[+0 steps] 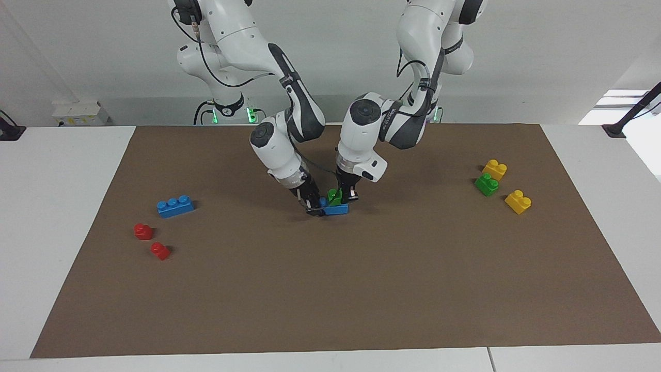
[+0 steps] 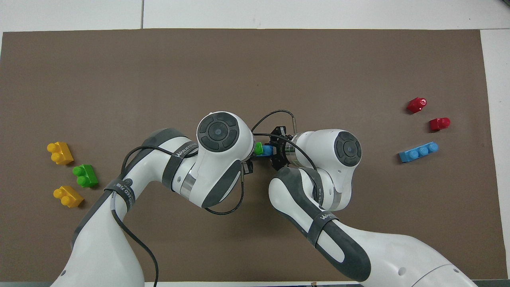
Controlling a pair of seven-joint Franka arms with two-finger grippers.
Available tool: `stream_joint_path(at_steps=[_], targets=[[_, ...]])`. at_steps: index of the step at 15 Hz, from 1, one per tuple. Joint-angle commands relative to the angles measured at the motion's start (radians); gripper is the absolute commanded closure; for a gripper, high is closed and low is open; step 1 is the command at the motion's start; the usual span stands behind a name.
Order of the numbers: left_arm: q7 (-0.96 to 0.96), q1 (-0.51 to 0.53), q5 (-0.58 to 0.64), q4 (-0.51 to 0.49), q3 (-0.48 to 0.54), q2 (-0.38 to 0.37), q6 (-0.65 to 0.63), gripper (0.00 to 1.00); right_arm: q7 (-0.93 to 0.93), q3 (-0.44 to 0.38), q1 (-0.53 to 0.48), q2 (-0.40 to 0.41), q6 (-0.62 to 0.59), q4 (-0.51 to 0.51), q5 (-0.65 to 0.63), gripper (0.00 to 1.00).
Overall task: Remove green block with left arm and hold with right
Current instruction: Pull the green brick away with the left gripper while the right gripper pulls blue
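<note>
My left gripper (image 1: 345,197) is clamped on the green block (image 1: 334,197), which sits on top of a blue brick (image 1: 334,209) in the middle of the brown mat (image 1: 361,289) on the worktop (image 1: 62,206). My right gripper (image 1: 313,205) is clenched on that blue brick's end, pinning it to the mat. Toward my left arm's end of the worktop, a second green brick (image 1: 486,184) lies between two yellow bricks (image 1: 494,169). Toward my right arm's end lie another blue brick (image 1: 175,206) and two small red pieces (image 1: 143,231).
</note>
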Motion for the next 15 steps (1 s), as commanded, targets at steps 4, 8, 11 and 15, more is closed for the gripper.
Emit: stream_joint_path(at_steps=[4,8,11,15], targets=[[0.032,0.048,0.01,-0.009,0.014,-0.102,-0.095,1.0,-0.067,-0.002,-0.013,-0.005,0.026,-0.022,0.028,1.0],[0.197,0.135,0.01,-0.012,0.014,-0.133,-0.159,1.0,-0.18,-0.004,-0.091,-0.021,-0.041,0.01,0.026,1.0],[0.39,0.238,0.01,-0.013,0.014,-0.147,-0.214,1.0,-0.274,-0.007,-0.181,-0.027,-0.174,0.084,0.017,1.0],[0.689,0.388,0.01,-0.035,0.014,-0.153,-0.227,1.0,-0.408,-0.01,-0.312,-0.062,-0.336,0.118,0.008,1.0]])
